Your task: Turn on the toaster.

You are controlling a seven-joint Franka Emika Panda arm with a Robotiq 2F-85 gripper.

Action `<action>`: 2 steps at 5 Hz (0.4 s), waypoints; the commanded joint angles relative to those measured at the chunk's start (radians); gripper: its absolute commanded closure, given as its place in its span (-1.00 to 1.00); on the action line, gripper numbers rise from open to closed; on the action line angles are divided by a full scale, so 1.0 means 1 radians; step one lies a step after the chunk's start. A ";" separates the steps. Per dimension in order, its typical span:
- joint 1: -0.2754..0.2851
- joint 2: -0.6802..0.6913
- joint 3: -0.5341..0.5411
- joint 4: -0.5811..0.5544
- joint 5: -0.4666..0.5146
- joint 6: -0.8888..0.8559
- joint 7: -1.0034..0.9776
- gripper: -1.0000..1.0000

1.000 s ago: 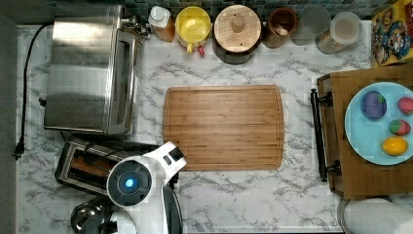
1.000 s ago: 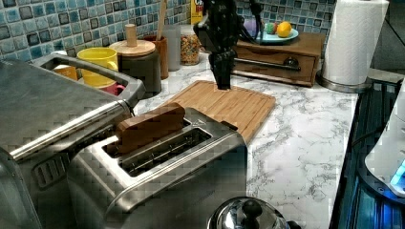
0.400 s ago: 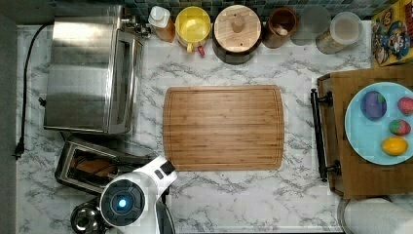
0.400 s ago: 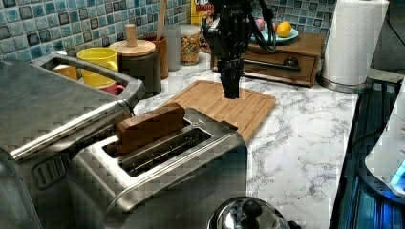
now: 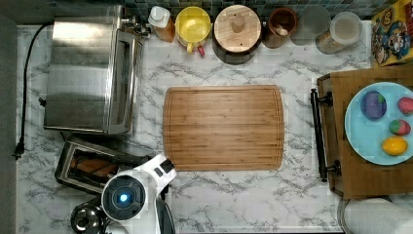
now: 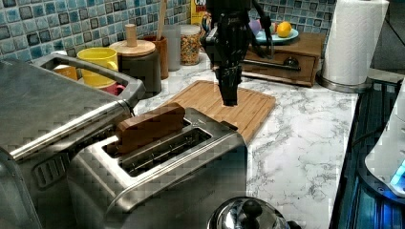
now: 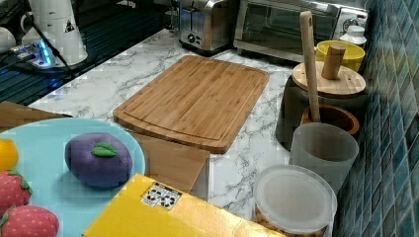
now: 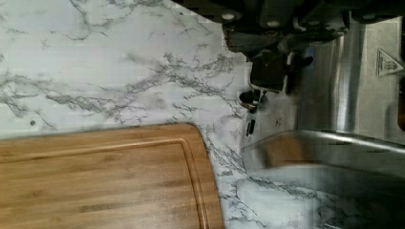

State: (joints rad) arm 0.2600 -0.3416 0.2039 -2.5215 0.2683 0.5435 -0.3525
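Steel two-slot toaster (image 6: 157, 176) upright on marble counter, brown bread protruding from one slot.

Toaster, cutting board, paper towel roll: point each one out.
toaster (image 6: 157, 157), left view, steel top between the slots.
cutting board (image 5: 224, 127), top view, middle of the board.
paper towel roll (image 6: 352, 40), left view, its white side.

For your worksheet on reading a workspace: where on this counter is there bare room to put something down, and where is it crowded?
Free: the cutting board itself, and the marble between it and the top view's bottom edge, from the arm across to the wooden tray. Crowded: the jars along the tiled wall, and the corner with oven, toaster and kettle.
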 commanded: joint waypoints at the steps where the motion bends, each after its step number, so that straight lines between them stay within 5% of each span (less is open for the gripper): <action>1: 0.030 -0.005 -0.009 -0.061 0.106 0.065 -0.018 1.00; 2: 0.036 0.017 -0.006 -0.068 0.107 0.089 -0.027 1.00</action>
State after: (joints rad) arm 0.2788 -0.3213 0.2010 -2.5566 0.3020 0.6206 -0.3525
